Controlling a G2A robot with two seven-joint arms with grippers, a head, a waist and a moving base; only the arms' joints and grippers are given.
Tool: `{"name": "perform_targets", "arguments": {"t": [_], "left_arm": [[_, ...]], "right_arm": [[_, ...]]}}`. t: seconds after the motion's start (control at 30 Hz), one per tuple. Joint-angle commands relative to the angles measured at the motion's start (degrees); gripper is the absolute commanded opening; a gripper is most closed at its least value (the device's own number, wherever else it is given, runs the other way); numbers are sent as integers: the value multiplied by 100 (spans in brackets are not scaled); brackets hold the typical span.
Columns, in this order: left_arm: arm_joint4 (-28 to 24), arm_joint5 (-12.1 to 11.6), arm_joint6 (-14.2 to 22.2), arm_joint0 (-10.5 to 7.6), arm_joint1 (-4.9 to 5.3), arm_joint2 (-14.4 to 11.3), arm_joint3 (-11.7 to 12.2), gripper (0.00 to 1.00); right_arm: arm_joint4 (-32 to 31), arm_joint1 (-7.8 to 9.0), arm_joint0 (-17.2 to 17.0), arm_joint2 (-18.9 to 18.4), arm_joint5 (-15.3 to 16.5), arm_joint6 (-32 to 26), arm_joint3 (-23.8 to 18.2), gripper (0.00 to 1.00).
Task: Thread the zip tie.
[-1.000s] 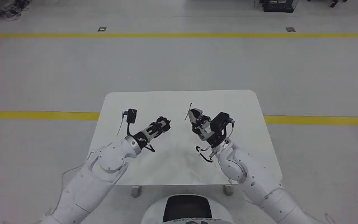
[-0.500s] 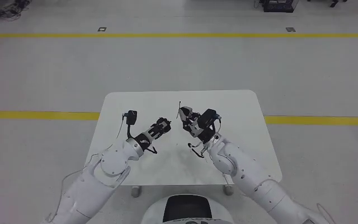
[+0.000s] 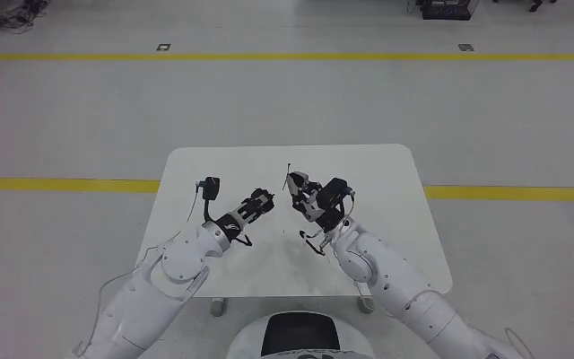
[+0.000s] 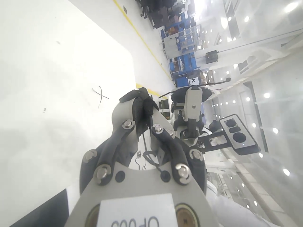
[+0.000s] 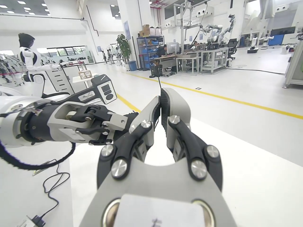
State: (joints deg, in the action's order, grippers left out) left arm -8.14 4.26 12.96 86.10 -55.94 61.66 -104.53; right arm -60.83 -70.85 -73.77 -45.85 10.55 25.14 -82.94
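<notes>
Evidently the threading is only at its start. The right gripper (image 5: 161, 98) has its fingers pressed together on the zip tie (image 5: 159, 83), a thin black strand whose free end pokes out past the fingertips and points up and away over the white table (image 3: 377, 166). The left gripper (image 4: 142, 99) hovers just beside it above the middle of the table, near but apart, with its dark pads also closed against each other. A thin dark line runs back between those fingers toward the palm, but I cannot tell whether it is the tie's other end, its head, or a cable. No closed loop is visible and no tail is seen passing through a head, so by my reading the two ends have yet to be lined up, the tip fed through and then pulled. Two more thin dark strands (image 4: 100, 94) lie crossed on the tabletop, well apart from both grippers. As for writing, a white sticker (image 4: 135, 211) on the left gripper's base carries dark characters, upside down and cut off at the frame edge. A similar sticker (image 5: 156, 213) sits on the right gripper's base, too cropped to make out.
</notes>
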Motion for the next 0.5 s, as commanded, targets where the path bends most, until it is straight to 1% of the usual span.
{"name": "perform_targets", "arguments": {"t": [0.0, 0.13, 0.3, 0.47], "left_arm": [[0, 0, 0, 0, 0, 0, 0, 0], [0, 0, 0, 0, 0, 0, 0, 0], [0, 0, 0, 0, 0, 0, 0, 0], [0, 0, 0, 0, 0, 0, 0, 0]], "right_arm": [[-13, -29, 7, 20, 3, 51, 42, 0], [-35, -81, -5, 57, 29, 142, 111, 0], [46, -132, 10, 60, 231, 206, 295, 0], [44, -134, 11, 57, 236, 213, 302, 0]]}}
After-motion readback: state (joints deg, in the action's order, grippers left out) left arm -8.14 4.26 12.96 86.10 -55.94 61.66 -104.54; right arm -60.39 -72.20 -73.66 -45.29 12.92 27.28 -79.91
